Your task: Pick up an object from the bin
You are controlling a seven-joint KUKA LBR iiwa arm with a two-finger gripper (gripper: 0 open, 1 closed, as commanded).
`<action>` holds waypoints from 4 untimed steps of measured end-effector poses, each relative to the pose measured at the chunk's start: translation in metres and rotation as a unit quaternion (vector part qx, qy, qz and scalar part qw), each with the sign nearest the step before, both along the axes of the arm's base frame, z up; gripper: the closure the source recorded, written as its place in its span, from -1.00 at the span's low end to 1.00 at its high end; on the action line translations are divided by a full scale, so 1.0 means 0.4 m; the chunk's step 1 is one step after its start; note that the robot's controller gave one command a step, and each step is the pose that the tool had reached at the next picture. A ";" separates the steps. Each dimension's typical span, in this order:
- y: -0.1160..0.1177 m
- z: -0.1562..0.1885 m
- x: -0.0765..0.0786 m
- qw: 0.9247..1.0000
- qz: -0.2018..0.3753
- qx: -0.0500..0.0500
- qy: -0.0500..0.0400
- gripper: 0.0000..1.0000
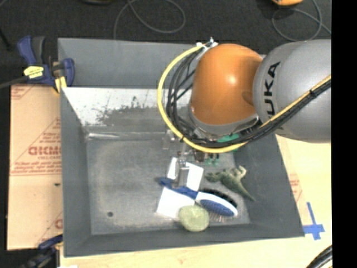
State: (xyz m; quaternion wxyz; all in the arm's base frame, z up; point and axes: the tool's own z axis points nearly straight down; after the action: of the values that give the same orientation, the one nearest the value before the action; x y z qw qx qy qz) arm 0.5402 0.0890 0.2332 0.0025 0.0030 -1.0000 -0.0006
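Grey metal bin (111, 172) with a small cluster of stuff sitting toward the near-right part of its floor. The silver KUKA arm (295, 88) comes in from the right. Its big orange dome cover (223, 82) and a loop of yellow and black cables (163, 94) hang over the middle of the bin.

Below the dome the hand (178, 171) is low, right down at the far edge of the cluster. The far part of a white flat card (194, 176) lies just to its right. They look like they're touching or nearly so, but honestly I can't say for sure, since the dome's shadow and the cables crowd that spot. Same goes for the hand's state: I can't tell whether it's clenched or released.

Just in front of the hand there's a blue-handled brush with dark bristles (217, 206). It lies across the same white flat card (168, 204), with the handle end up by the hand and the head off to the right. A pale green rounded lump (193, 218) sits against the brush's near side, close to the bin's front wall. A dark green toy lizard-looking figure (227, 178) lies right of the card, just behind the brush head.
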 end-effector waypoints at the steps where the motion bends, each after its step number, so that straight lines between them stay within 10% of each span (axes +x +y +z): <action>1: -0.001 0.012 0.004 1.000 -0.001 0.001 -0.004 -1.00; 3: -0.158 -0.185 0.062 0.991 -0.132 -0.001 -0.003 -1.00; 4: -0.242 -0.279 0.030 0.997 -0.074 -0.001 -0.005 -1.00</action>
State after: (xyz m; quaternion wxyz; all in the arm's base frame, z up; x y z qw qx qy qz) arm 0.5522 -0.0078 0.1216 -0.0021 -0.0715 -0.9974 0.0005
